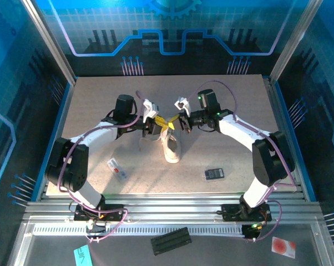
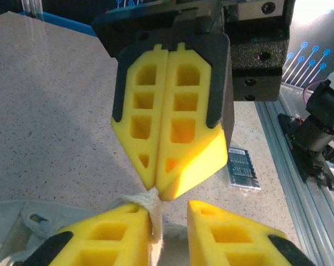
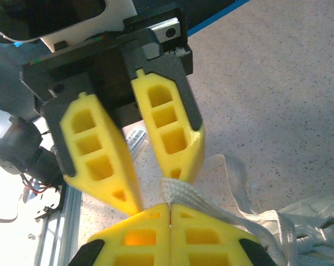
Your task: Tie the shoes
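Just beneath both grippers lies the cream shoe (image 1: 171,148), its pale laces loose. The right gripper (image 3: 170,213) pinches one lace (image 3: 181,193); the left gripper (image 3: 157,192) stands parted beside it.

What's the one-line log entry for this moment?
left gripper: open beside lace | right gripper: shut on lace | sneaker: on table

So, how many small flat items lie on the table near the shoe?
2: a white-and-red flat packet left of the cream sneaker, a black rectangular device right of it.
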